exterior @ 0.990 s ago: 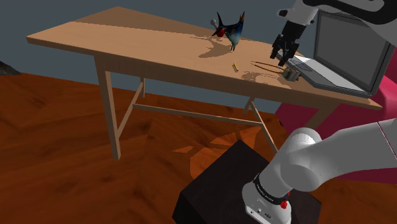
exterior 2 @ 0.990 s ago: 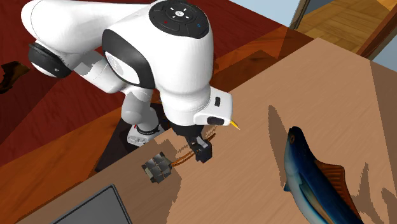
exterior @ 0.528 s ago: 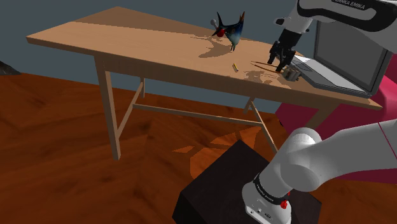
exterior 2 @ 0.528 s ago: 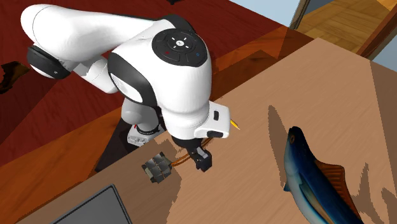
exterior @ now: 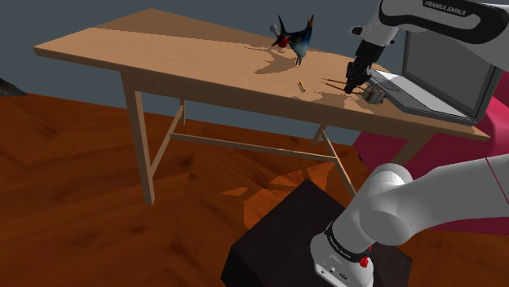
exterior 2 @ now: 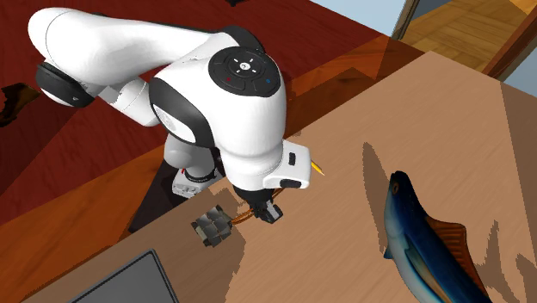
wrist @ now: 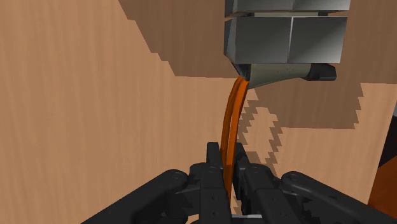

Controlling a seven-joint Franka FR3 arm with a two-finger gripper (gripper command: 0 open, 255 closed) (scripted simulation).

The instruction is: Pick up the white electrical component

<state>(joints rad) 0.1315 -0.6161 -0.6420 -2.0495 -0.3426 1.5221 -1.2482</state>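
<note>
Wooden counter (exterior: pixel 188 61) over a reddish plank floor (exterior: pixel 98 187). The electrical component (wrist: pixel 286 44) looks grey, not white, and sits on the counter just beside the open laptop (exterior: pixel 444 69). The gripper (wrist: pixel 228 172) is pinched tight on its orange wire leads (wrist: pixel 230 121). A blue fish figurine (exterior: pixel 298 37) stands further along.

Wooden table (exterior: pixel 163 49) bears a fish figure (exterior: pixel 298 38), laptop (exterior: pixel 444 69), grey component (exterior: pixel 374 94), small yellow piece (exterior: pixel 301 85).

Light wooden table (exterior: pixel 163 50) on reddish wood floor (exterior: pixel 81 187), blue-grey wall (exterior: pixel 49 20)
</note>
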